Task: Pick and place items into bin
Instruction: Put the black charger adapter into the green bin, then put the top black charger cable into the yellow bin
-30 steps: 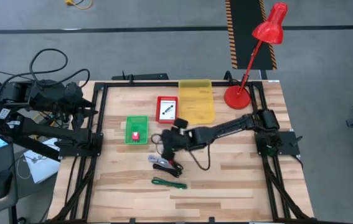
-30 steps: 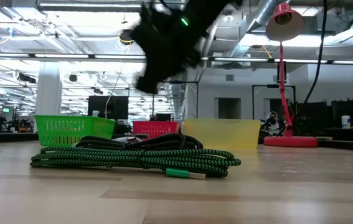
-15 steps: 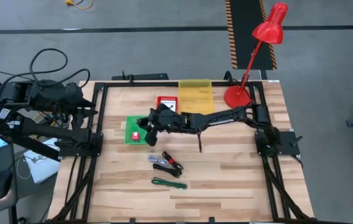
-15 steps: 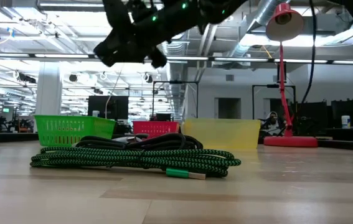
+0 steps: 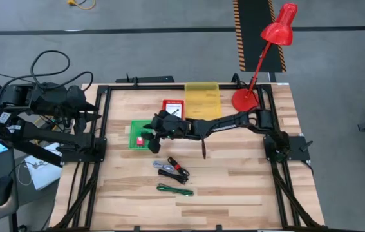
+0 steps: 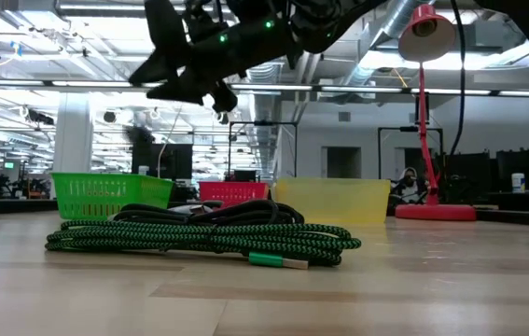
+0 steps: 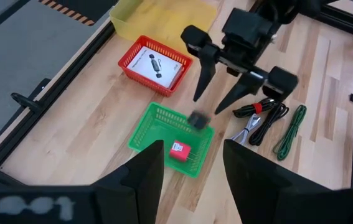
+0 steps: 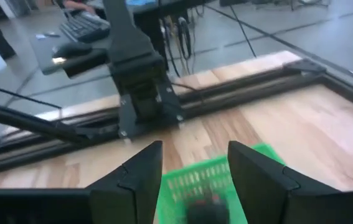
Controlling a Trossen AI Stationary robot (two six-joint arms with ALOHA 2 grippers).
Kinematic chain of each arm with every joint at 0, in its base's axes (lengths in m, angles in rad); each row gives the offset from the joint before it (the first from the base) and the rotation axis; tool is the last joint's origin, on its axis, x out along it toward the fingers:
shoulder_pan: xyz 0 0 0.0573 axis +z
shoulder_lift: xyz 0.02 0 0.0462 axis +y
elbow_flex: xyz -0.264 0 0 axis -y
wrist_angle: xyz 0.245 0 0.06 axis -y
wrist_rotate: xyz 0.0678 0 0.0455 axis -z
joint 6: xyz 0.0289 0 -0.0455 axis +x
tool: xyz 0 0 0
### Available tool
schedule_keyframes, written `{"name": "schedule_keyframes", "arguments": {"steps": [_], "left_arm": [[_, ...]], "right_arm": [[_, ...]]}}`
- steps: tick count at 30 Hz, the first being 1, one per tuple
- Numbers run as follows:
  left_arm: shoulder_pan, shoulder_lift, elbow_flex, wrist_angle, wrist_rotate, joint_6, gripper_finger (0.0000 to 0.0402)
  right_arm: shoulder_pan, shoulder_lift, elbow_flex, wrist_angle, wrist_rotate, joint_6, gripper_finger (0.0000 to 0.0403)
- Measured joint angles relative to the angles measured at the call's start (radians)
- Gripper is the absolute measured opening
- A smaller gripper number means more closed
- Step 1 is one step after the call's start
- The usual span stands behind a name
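Right gripper (image 7: 221, 87) jaws are spread wide; small dark blurry item (image 7: 197, 118) seen just below, over green mesh basket (image 7: 140, 135). Probably light, rigid.

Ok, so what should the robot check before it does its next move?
1. Right tool empty and open: ok. Its fingers are spread above the green basket.
2. Small dark piece settled inside the basket: cannot tell. It shows as a blur at the basket's rim.
3. All items in a bin: not ok. The black-and-red cable bundle and the green cable lie on the bare table.
4. Left tool out of the way: ok. It waits open, back by the table's left edge.
5. Red lamp clear of the right arm: ok. It stands apart at the far corner.
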State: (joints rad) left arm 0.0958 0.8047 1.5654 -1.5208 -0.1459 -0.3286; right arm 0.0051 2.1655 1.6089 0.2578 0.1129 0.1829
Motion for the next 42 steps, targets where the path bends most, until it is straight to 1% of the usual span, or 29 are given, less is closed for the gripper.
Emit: {"name": "schedule_keyframes", "arguments": {"steps": [11, 15, 19, 21, 26, 29, 34, 36, 42], "left_arm": [[0.0, 0.0, 0.0, 0.0, 0.0, -0.005, 0.0154], [0.0, 0.0, 0.0, 0.0, 0.0, -0.006, 0.0154], [0.0, 0.0, 0.0, 0.003, 0.0, -0.006, 0.0154], [0.0, 0.0, 0.0, 0.004, 0.0, -0.006, 0.0154], [0.0, 0.0, 0.0, 0.027, 0.0, 0.024, 0.0154], [0.0, 0.0, 0.0, 0.027, 0.0, 0.031, 0.0154], [0.0, 0.0, 0.0, 0.027, 0.0, 0.023, 0.0154], [0.0, 0.0, 0.0, 0.027, 0.0, 0.029, 0.0154], [0.0, 0.0, 0.0, 0.027, 0.0, 0.022, 0.0154]], "right_arm": [[0.003, 0.0, 0.0, 0.012, -0.012, -0.008, 0.0166], [0.018, -0.009, 0.0, -0.038, -0.012, -0.008, 0.0164], [0.04, -0.059, 0.0, -0.193, -0.012, 0.016, 0.0161], [0.054, -0.09, 0.001, -0.304, -0.012, 0.055, 0.0159], [0.1, -0.142, 0.0, -0.599, -0.011, 0.213, 0.0157], [0.134, -0.142, 0.0, -0.728, -0.007, 0.312, 0.0161], [0.188, -0.097, -0.003, -0.833, 0.046, 0.404, 0.0171], [0.201, -0.084, -0.002, -0.832, 0.046, 0.433, 0.0175], [0.23, -0.084, -0.001, -0.916, 0.048, 0.492, 0.019]]}}
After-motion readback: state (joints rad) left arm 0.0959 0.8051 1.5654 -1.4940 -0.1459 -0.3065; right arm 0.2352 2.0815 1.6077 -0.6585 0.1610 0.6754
